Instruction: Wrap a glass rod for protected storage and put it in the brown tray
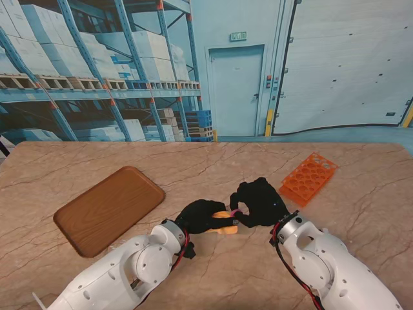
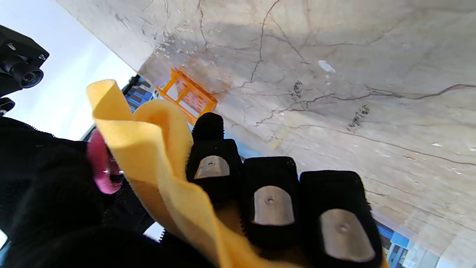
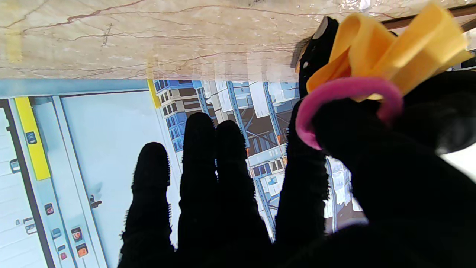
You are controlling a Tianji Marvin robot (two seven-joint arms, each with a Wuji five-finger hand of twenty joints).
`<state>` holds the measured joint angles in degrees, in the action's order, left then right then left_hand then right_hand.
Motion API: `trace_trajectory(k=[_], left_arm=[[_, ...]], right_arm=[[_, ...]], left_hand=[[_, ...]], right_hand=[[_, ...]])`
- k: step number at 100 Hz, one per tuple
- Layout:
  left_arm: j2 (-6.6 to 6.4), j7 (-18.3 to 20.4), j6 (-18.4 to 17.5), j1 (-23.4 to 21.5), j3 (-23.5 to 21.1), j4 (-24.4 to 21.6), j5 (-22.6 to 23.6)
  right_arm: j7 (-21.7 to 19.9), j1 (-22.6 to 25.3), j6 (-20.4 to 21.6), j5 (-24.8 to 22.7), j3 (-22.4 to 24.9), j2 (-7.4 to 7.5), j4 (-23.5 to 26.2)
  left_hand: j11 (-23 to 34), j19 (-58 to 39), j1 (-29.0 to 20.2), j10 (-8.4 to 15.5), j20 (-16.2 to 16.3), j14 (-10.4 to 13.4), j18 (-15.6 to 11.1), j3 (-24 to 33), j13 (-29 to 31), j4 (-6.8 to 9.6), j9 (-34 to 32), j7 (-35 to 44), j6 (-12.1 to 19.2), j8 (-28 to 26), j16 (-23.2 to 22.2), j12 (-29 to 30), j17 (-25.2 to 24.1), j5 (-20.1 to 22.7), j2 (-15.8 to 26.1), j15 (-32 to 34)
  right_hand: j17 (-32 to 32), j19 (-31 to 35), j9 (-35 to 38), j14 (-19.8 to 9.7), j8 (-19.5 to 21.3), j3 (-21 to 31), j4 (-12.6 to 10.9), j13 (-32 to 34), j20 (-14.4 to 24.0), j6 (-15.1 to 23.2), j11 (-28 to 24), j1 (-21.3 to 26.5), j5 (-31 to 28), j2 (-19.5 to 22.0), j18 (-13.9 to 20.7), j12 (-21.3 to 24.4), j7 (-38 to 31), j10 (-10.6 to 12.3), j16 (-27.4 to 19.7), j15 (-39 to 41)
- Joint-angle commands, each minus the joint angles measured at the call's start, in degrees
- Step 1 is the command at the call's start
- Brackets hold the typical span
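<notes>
now left hand [image 1: 201,216] grips yellow cloth [image 1: 225,221] (right hand [image 1: 258,202] stretches pink band [image 3: 346,102]).

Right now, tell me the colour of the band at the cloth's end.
Pink band, clearest in the right wrist view.

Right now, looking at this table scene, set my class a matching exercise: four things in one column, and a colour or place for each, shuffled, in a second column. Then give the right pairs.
Column A
1. yellow cloth
2. elastic band
3. brown tray
4. test tube rack

Column B
a. lies on the table to the robot's left, holding nothing
b. gripped in the left hand
c. orange, on the table to the right
d. pink, looped over a finger of the right hand

Pairs: 1-b, 2-d, 3-a, 4-c
</notes>
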<state>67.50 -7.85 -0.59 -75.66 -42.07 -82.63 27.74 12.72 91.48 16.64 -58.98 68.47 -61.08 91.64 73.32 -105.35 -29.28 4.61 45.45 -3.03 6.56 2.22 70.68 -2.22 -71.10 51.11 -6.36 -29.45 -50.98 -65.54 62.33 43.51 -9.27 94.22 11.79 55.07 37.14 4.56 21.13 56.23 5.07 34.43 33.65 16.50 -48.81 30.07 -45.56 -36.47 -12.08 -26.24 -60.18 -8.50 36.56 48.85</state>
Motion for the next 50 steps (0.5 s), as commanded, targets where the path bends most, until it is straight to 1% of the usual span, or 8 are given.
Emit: trace_trajectory(k=[1, 14, 16, 21, 26, 29, 40, 50], left_arm=[[0.58, -0.19, 0.1, -0.64, 0.1, -0.66, -0.06], [0.7, -0.38, 0.31, -0.72, 0.09, -0.75, -0.39], [0.72, -0.4, 0.34, -0.73, 0.09, -0.75, -0.45], [0.76, -0.39, 0.52, -0.81, 0.06, -0.87, -0.71], [0.84, -0.44, 0.7, -0.92, 0.01, -0.99, -1.03], [0.89, -0.53, 0.78, -0.98, -0.02, -1.05, -1.16], [0.95, -0.67, 0.93, -1.08, -0.06, -1.2, -1.29], [1.0, -0.79, 0.84, -1.06, -0.01, -1.16, -1.34]], right_arm=[[0.07, 0.06, 0.51, -0.34, -0.26, -0.02, 0.08], [0.27, 0.03, 0.83, -0.53, -0.18, 0.01, -0.07], [0.25, 0.03, 0.85, -0.52, -0.16, 0.01, -0.07], [0.19, 0.06, 0.88, -0.53, -0.08, 0.02, -0.04], [0.08, 0.1, 0.9, -0.53, 0.0, 0.03, 0.0], [0.0, 0.13, 0.89, -0.52, 0.06, 0.04, 0.04], [-0.2, 0.32, 0.91, -0.57, 0.39, 0.06, 0.16], [-0.49, 0.59, 1.12, -0.51, 0.9, 0.08, 0.36]], left_hand=[[4.65, -14.62, -3.25, 1.66, 1.98, -1.74, -2.5, 0.37, 2.15, 2.21, -3.58, -0.54, -1.04, 0.16, 0.16, 0.13, 1.3, 1.55, 3.24, 5.86], [5.16, -14.62, -7.99, 2.12, 2.31, -1.86, -1.8, 4.31, 2.18, 3.68, -5.05, -1.12, -0.64, 0.79, 1.0, 0.55, 1.26, 0.77, 4.37, 6.75], [5.36, -14.62, -7.07, 2.3, 2.37, -1.79, -1.77, 7.28, 2.14, 4.86, -5.22, -1.57, -0.62, 1.14, 1.77, 0.84, 1.26, 0.25, 4.0, 7.14], [5.71, -14.62, -7.52, 2.6, 2.44, -1.67, -1.68, 9.25, 2.16, 5.47, -5.79, -2.44, -0.77, 1.47, 1.99, 0.9, 1.26, -1.6, 4.22, 7.48], [6.54, -14.62, -5.56, 2.81, 2.8, -1.49, -1.22, 16.74, 2.13, 6.74, -5.84, -3.44, -0.25, 1.9, 2.53, 1.4, 1.24, -3.01, 3.49, 8.03], [6.89, -14.62, -5.74, 2.83, 2.97, -1.54, -1.02, 19.99, 2.14, 6.14, -5.87, -3.39, 0.31, 3.14, 2.66, 1.6, 1.23, -3.74, 2.42, 8.22], [8.66, -14.62, -10.88, 3.13, 3.25, -1.43, -0.47, 23.49, 2.14, 0.86, -5.84, -1.13, 2.01, 5.48, 3.13, 2.32, 1.19, -4.31, -0.14, 8.83], [9.05, -14.62, -12.77, 3.15, 3.19, -1.5, -0.13, 23.74, 2.15, 0.57, -5.88, 0.02, 2.04, 5.42, 3.23, 2.49, 1.14, -3.9, -0.8, 8.91]], right_hand=[[-0.41, 1.62, 0.82, 0.57, 0.56, -0.23, 1.5, 0.88, 0.81, 0.11, -0.19, 0.87, -0.44, 2.88, -1.36, -0.42, -0.24, -0.72, 0.66, 0.96], [-0.43, 1.63, 0.8, 0.47, 0.51, -0.14, 1.52, 0.9, 0.79, 0.16, -0.18, 0.88, -0.51, 2.81, -1.36, -0.41, -0.24, -0.69, 0.63, 0.95], [-0.43, 1.63, 0.82, 0.48, 0.5, -0.13, 1.53, 0.91, 0.79, 0.16, -0.18, 0.88, -0.51, 2.76, -1.36, -0.41, -0.24, -0.71, 0.62, 0.94], [-0.43, 1.63, 0.84, 0.48, 0.46, -0.11, 1.55, 0.91, 0.78, 0.12, -0.17, 0.85, -0.55, 2.66, -1.36, -0.4, -0.22, -0.69, 0.61, 0.94], [-0.43, 1.63, 0.86, 0.45, 0.43, -0.08, 1.57, 0.9, 0.77, 0.15, -0.16, 0.81, -0.59, 2.63, -1.36, -0.39, -0.21, -0.63, 0.6, 0.93], [-0.43, 1.64, 0.86, 0.45, 0.41, -0.04, 1.57, 0.9, 0.77, 0.15, -0.15, 0.8, -0.61, 2.58, -1.36, -0.38, -0.19, -0.63, 0.6, 0.92], [-0.43, 1.64, 0.87, 0.41, 0.31, 0.1, 1.63, 0.84, 0.75, 0.19, -0.1, 0.65, -0.66, 2.37, -1.36, -0.36, -0.12, -0.59, 0.54, 0.82], [-0.42, 1.65, 0.73, 0.31, 0.32, 0.18, 1.68, 0.8, 0.73, 0.24, 0.05, 0.39, -0.54, 1.91, -1.35, -0.3, -0.11, -0.47, 0.49, 0.72]])
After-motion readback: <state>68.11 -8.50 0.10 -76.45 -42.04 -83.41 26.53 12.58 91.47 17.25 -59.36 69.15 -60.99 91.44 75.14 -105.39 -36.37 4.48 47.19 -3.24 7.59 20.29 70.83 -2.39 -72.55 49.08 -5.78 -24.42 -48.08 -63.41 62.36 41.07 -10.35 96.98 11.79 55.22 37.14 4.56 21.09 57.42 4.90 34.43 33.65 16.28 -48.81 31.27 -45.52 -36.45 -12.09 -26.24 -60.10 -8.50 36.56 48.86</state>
